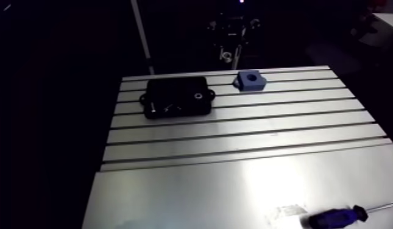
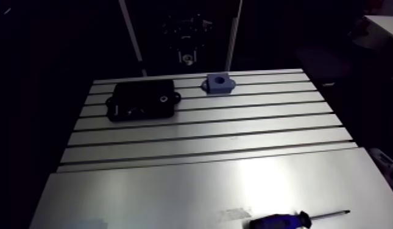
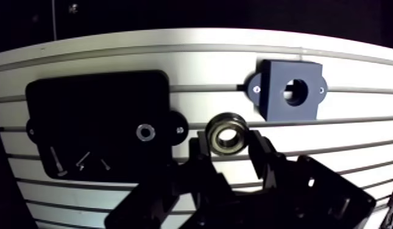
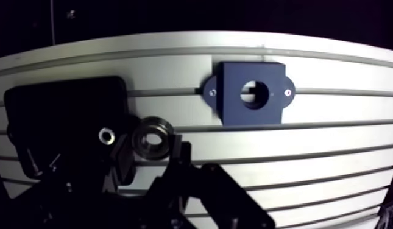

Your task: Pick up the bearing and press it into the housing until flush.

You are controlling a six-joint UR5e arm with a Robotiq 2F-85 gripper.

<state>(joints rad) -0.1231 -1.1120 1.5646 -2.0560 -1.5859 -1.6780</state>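
A steel ring bearing (image 3: 229, 132) is pressed between my gripper's (image 3: 230, 145) two dark fingertips; the gripper is shut on it and holds it in the air. Ahead of the fingers and off to one side sits the blue housing (image 3: 290, 91) on the slotted table (image 3: 357, 140), its round bore facing up and open. In the arm view the housing (image 1: 251, 80) stands near the table's far edge. The gripper (image 1: 230, 42) hangs dim above and behind it, the bearing (image 1: 226, 56) a small bright ring at its tip.
A black tray (image 3: 98, 116) lies beside the housing, holding a small ring (image 3: 145, 131) and a few screws (image 3: 81, 161). A blue-handled screwdriver (image 1: 339, 216) lies at the table's near right corner.
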